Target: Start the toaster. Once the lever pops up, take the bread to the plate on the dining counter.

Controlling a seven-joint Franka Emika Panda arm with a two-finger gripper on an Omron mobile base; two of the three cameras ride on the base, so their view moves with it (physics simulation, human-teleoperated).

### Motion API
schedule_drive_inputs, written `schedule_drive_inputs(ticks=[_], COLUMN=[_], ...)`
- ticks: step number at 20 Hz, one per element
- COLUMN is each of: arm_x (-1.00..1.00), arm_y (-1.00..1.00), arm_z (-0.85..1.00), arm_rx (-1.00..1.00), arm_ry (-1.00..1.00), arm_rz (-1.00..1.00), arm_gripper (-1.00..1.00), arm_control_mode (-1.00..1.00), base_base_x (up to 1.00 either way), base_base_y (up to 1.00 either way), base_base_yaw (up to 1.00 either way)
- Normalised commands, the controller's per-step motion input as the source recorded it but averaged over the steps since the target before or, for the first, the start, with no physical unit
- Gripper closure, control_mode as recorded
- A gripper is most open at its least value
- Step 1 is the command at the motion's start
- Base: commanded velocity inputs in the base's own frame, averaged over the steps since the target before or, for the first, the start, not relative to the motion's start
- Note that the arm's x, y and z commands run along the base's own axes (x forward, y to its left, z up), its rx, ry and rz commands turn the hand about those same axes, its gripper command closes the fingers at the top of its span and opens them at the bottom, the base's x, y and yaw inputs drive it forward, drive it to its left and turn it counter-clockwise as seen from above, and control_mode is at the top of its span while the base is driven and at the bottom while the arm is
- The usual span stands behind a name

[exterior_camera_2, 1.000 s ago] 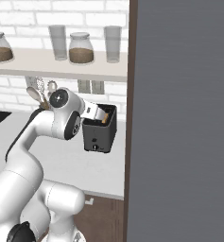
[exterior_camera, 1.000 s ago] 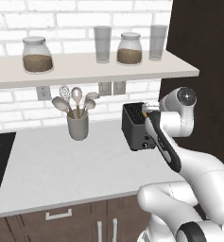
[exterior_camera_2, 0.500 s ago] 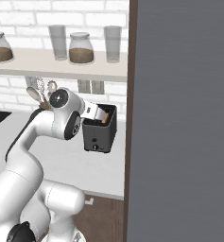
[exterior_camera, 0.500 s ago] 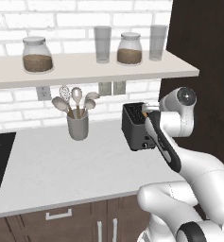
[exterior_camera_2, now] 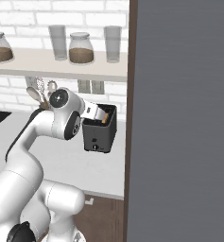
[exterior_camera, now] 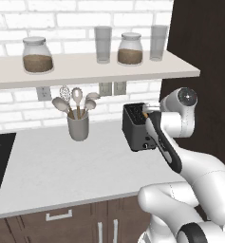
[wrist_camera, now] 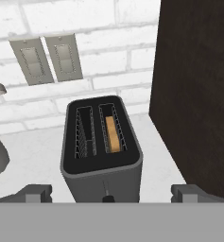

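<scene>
One slice of bread [wrist_camera: 113,134] sits sunk in the right-hand slot of the toaster [wrist_camera: 102,156], which stands on the white worktop [exterior_camera: 61,171] just beside a dark cabinet wall [wrist_camera: 198,94], with the end effector [wrist_camera: 106,194] poised above its front edge, fingers spread wide to either side and holding nothing. The lever on the toaster's front face appears to lie directly below, already down, so the start step looks done. The risk from here is a descent slightly off line: a fingertip could catch the toaster's rim and shove the light body back toward the brick wall rather than reach the bread, and the cabinet close on the right leaves little room to swing. Counted on the scene: two slots, one slice, one wall outlet, two switch plates, two jars [exterior_camera: 37,55] and two glasses [exterior_camera: 103,44] on the shelf [exterior_camera: 85,69], one utensil cup [exterior_camera: 78,127].
</scene>
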Motion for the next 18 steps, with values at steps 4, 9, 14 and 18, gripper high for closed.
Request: schedule_drive_inputs(ticks=[4, 9, 14, 18], arm_x=[0.00, 0.00, 0.00, 0.00], arm_y=[0.00, 0.00, 0.00, 0.00], arm_z=[0.00, 0.00, 0.00, 0.00], arm_rx=[0.00, 0.00, 0.00, 0.00], arm_ry=[0.00, 0.00, 0.00, 0.00], arm_rz=[0.00, 0.00, 0.00, 0.00], arm_gripper=[-1.00, -1.00, -1.00, -1.00], arm_control_mode=[-1.00, -1.00, -1.00, -1.00], base_base_x=[0.00, 0.00, 0.00, 0.00], base_base_y=[0.00, 0.00, 0.00, 0.00], base_base_yaw=[0.00, 0.00, 0.00, 0.00])
